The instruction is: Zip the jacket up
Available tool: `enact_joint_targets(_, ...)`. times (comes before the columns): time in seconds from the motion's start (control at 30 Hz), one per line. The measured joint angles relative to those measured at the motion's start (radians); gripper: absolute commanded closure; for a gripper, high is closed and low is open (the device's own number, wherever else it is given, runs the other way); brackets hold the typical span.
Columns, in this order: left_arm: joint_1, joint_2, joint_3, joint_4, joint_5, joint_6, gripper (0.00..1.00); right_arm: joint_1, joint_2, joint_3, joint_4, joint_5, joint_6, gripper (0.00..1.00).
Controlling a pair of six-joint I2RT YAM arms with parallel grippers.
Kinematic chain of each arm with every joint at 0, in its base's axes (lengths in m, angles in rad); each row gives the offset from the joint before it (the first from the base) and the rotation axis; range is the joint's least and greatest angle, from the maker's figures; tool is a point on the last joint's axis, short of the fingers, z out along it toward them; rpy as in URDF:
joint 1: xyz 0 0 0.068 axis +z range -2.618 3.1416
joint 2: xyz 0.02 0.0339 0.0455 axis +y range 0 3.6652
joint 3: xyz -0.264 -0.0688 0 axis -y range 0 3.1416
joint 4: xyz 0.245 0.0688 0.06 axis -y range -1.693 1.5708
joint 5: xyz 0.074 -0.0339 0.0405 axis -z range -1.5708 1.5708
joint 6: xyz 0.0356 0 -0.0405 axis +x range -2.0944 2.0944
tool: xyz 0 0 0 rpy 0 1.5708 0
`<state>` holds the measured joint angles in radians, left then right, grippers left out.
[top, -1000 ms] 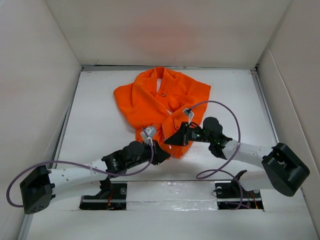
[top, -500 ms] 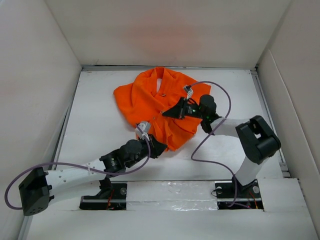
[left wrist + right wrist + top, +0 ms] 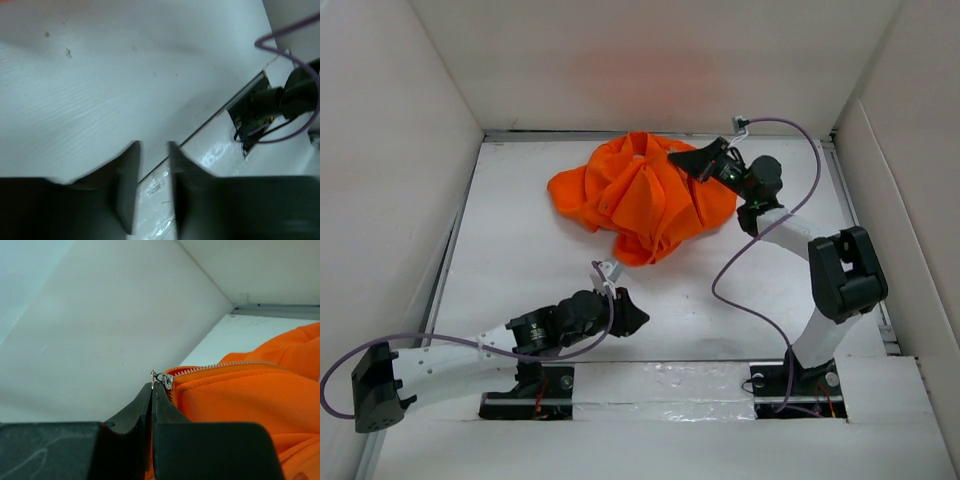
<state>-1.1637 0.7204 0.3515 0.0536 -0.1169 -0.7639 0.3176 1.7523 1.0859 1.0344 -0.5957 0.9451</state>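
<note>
Grip report: the right gripper (image 3: 152, 390) is clamped tight on the small silver zipper pull (image 3: 161, 378), up at the far right edge of the jacket (image 3: 640, 195), close to the back wall (image 3: 650, 60). Down near the front, the left gripper (image 3: 152, 167) hangs low over the bare white table (image 3: 520, 250), jaws a narrow slit apart, nothing between them. White panels (image 3: 400, 150) box the table in at the sides. There's open tabletop left of the garment and in front of it. The orange jacket sits bunched in a heap at the far middle, well apart from the left gripper, with zipper teeth (image 3: 225, 365) running away from the right one.
</note>
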Motion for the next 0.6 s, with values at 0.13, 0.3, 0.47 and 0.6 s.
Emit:
enact_joint_targets(0.13,0.0,0.016,0.111,-0.006,-0.117,0.045,0.4,0.065,-0.09,-0.144,0.011,-0.018,-0.03,1.0)
enact_joint_targets(0.3,0.0,0.071,0.247,0.121,-0.2,0.088,0.23,0.136,-0.183,-0.352,0.07,-0.047,-0.033,1.0)
enact_joint_targets(0.47,0.0,0.14,0.262,0.166,-0.262,0.104,0.19,0.163,-0.243,-0.472,0.112,-0.039,-0.032,1.0)
enact_joint_targets(0.6,0.0,0.235,0.278,0.159,-0.288,0.121,0.19,0.201,-0.267,-0.512,0.153,-0.029,-0.022,1.0)
